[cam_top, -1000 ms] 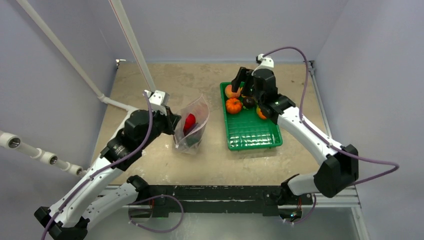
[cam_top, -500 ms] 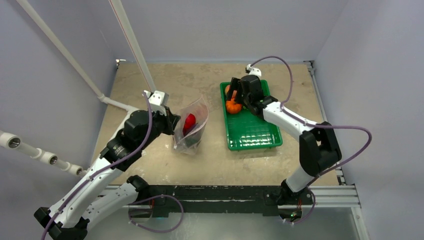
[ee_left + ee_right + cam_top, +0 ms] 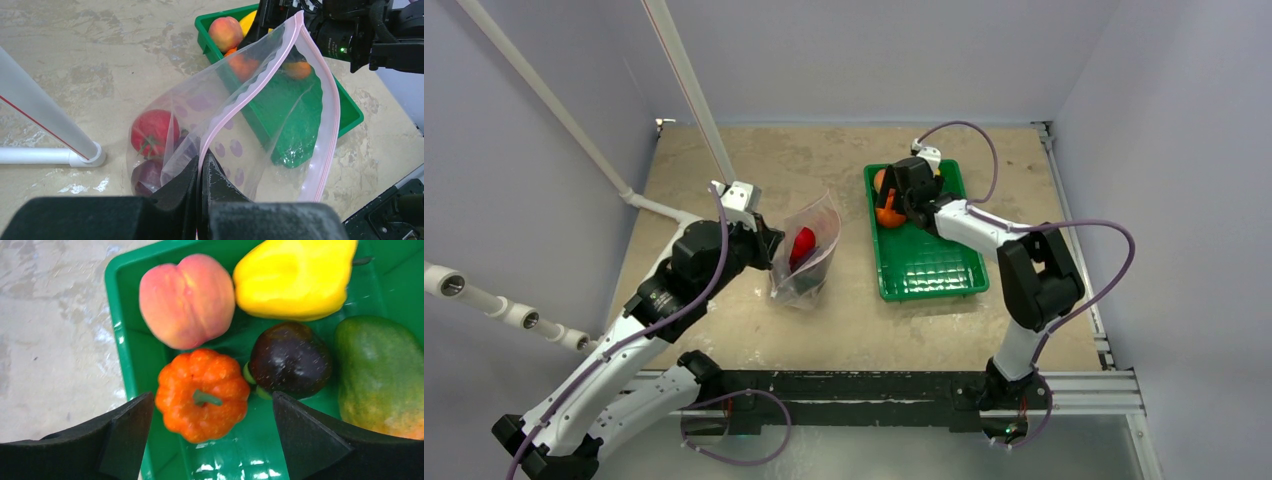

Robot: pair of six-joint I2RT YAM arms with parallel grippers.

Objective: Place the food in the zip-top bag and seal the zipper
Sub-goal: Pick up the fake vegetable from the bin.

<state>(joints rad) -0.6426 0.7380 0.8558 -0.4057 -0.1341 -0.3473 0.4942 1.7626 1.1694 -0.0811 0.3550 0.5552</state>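
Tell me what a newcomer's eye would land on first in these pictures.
The clear zip-top bag stands left of centre on the table, its rim pinched by the shut left gripper, with a red tomato bright inside. To its right the green tray holds vivid toy food. There the right gripper hangs open over the orange pumpkin, beside a peach and a yellow pepper.

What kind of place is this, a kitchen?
Probably a robotics test cell, not a kitchen: a left arm and right arm bolted at the edge of a table, plain walls around, toy food in a green tray beside a clear bag.
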